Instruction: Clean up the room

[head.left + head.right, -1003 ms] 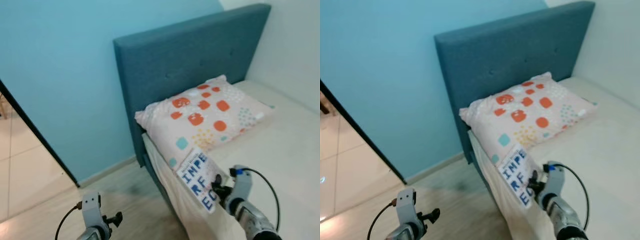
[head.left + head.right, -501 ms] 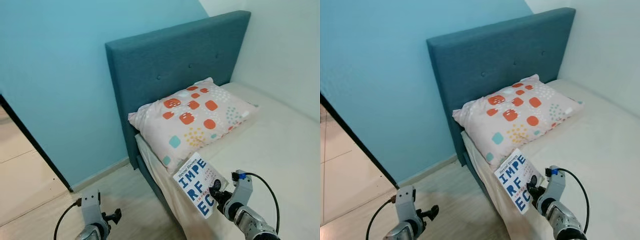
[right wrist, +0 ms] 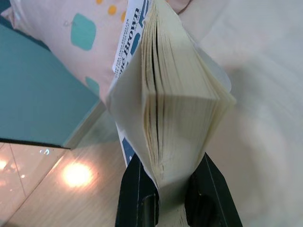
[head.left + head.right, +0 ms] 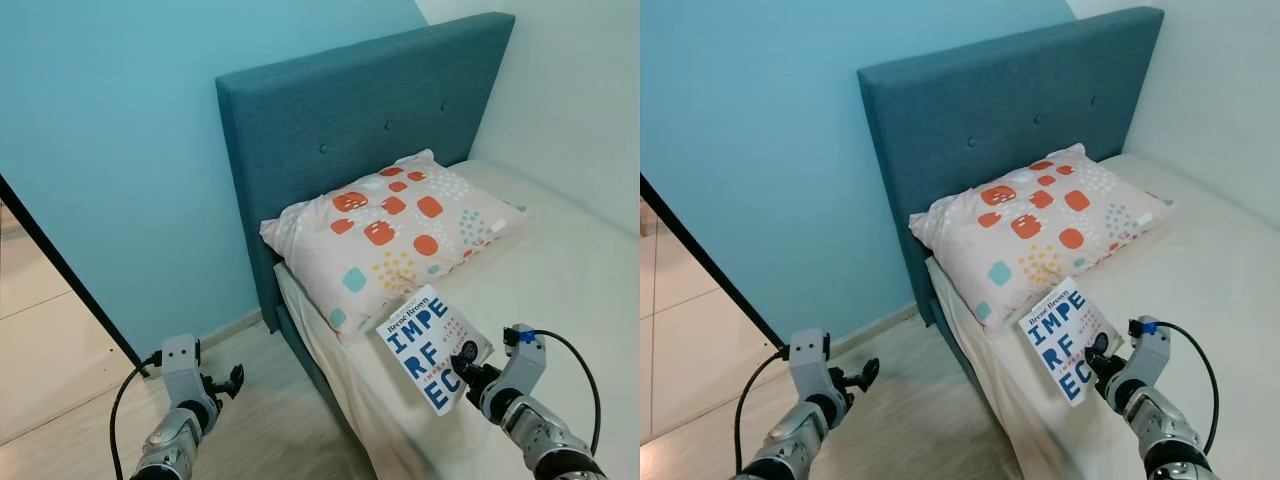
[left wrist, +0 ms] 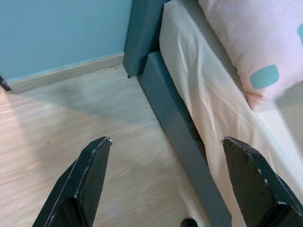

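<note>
The right gripper (image 4: pixel 470 372) is pinched tight on the bottom edge of a book (image 4: pixel 432 347), w/ the white cover and big blue letters facing up, held up over the edge of the bed (image 4: pixel 560 290) just in front of the pillow (image 4: pixel 395 235). To do this step well, I think the arm should keep the squeeze firm, bc the pages are fanning a bit in the right wrist view and the book could slip or flop open. It is prob. best to carry it low and flat and set it down softly, not drop it. Where it should go is hard to tell from here. The left gripper (image 5: pixel 165 184) has its fingers spread wide w/ nothing in them, over the wood floor (image 4: pixel 260 420) beside the bed frame. The blue headboard (image 4: pixel 360 130) and blue wall (image 4: pixel 110 150) are close, so a swing that way could bump them. The pillow sits near the bed's edge too.
</note>
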Tool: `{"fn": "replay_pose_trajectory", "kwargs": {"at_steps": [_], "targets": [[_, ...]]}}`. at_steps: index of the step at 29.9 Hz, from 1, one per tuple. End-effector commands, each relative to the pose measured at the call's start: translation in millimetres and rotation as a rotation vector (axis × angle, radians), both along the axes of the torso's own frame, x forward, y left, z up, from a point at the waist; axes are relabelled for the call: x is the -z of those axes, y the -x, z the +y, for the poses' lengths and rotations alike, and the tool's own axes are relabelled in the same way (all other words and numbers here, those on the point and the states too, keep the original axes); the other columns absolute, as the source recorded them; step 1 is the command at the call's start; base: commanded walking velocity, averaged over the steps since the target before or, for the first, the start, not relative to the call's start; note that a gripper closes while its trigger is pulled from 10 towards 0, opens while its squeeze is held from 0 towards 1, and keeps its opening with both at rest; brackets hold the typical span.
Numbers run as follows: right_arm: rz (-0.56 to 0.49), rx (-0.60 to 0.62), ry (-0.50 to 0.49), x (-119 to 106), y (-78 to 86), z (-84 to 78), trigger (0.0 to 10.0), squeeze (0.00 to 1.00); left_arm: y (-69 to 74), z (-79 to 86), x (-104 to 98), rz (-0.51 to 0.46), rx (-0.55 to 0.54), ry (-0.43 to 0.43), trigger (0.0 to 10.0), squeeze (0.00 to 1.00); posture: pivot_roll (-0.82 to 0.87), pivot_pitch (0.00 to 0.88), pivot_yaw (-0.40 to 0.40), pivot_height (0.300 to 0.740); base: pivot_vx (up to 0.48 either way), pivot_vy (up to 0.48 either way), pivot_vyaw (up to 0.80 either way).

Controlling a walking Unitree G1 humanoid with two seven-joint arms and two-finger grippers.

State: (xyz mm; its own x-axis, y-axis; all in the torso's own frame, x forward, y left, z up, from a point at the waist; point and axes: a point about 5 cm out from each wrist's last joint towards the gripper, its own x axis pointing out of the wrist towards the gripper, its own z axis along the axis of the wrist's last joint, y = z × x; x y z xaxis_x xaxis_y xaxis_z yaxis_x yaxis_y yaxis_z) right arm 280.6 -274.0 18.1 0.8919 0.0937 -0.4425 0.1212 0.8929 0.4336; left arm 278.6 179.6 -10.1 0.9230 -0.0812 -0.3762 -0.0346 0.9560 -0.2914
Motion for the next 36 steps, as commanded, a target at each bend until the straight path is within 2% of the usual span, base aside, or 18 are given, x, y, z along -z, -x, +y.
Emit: {"fn": "replay_pose_trajectory", "kwargs": {"at_steps": [1, 6, 13, 17, 23, 27, 28, 32, 36], "targets": [[-0.021, 0.002, -0.022, -3, -2.6, -0.4, 10.0, 0.00, 2.1, 7.6, 0, -0.003, -0.016, -0.008, 10.0, 0.00, -0.07, 0.115, 0.030, 0.660, 0.000, 0.000, 0.00], [-0.034, -0.038, -0.018, -9, -8.0, 1.2, 10.0, 0.00, 2.5, 10.9, 0, -0.010, -0.025, -0.009, 10.0, 0.00, -0.07, 0.122, 0.027, 0.645, 0.000, 0.000, 0.00], [-0.045, -0.092, 0.049, -21, -17.5, -1.7, 10.0, 0.00, 2.7, 13.4, -1, -0.019, -0.029, -0.006, 10.0, 0.00, -0.06, 0.131, 0.030, 0.620, 0.000, 0.000, 0.00], [-0.045, -0.154, 0.128, -28, -23.1, -3.0, 10.0, 0.00, 4.1, 16.5, 0, -0.020, -0.032, -0.007, 10.0, 0.00, -0.06, 0.138, 0.034, 0.600, 0.000, 0.000, 0.00], [-0.044, -0.175, 0.162, -32, -25.9, -3.9, 10.0, 0.00, 5.0, 18.0, 0, -0.019, -0.032, -0.009, 10.0, 0.00, -0.06, 0.141, 0.040, 0.585, 0.000, 0.000, 0.00], [-0.050, -0.216, 0.242, -36, -29.2, -4.8, 10.0, 0.00, 6.2, 19.9, 1, -0.016, -0.027, -0.014, 10.0, 0.00, -0.05, 0.141, 0.045, 0.576, 0.000, 0.000, 0.00], [-0.050, -0.216, 0.242, -36, -29.2, -4.8, 10.0, 0.00, 6.2, 19.9, 1, -0.016, -0.027, -0.014, 10.0, 0.00, -0.05, 0.141, 0.045, 0.576, 0.000, 0.000, 0.00], [-0.063, -0.185, 0.358, -50, -37.6, -13.7, 10.0, 0.00, 6.4, 22.1, 0, -0.021, -0.021, -0.018, 10.0, 0.00, -0.04, 0.142, 0.048, 0.576, 0.000, 0.000, 0.00], [-0.071, -0.176, 0.390, -56, -42.1, -15.4, 10.0, 0.00, 7.1, 23.5, 0, -0.021, -0.018, -0.022, 10.0, 0.00, -0.03, 0.143, 0.050, 0.576, 0.000, 0.000, 0.00]]}}
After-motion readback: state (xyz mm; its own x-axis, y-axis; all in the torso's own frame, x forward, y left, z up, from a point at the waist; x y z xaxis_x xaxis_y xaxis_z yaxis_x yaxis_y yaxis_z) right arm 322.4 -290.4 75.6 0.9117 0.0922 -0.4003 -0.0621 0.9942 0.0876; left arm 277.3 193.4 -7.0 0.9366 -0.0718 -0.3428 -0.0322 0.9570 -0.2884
